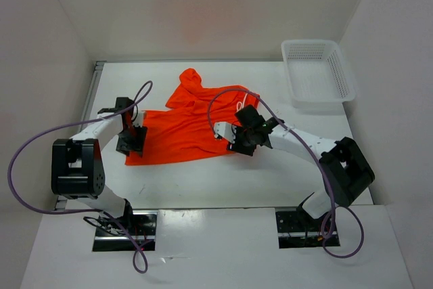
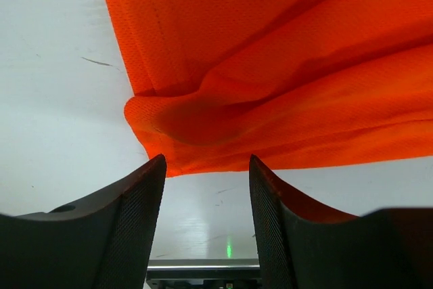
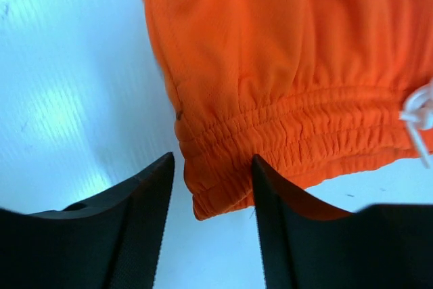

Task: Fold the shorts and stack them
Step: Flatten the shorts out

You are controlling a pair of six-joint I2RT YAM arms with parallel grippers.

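From above, the orange shorts [image 1: 193, 123] lie spread on the white table [image 1: 223, 184]. My left pincer [image 1: 130, 147] is at their left edge and my right pincer [image 1: 237, 141] is at their right edge. A white basket [image 1: 316, 72] sits in the far right corner.

In my left wrist view, my fingers [image 2: 128, 221] stand apart and hold nothing. A bunched cloth corner lies just ahead.

In my right wrist view, my fingers [image 3: 135, 228] are apart too. The crinkly waistband corner lies between the tips, and the white cord [image 3: 418, 116] is off to the side.
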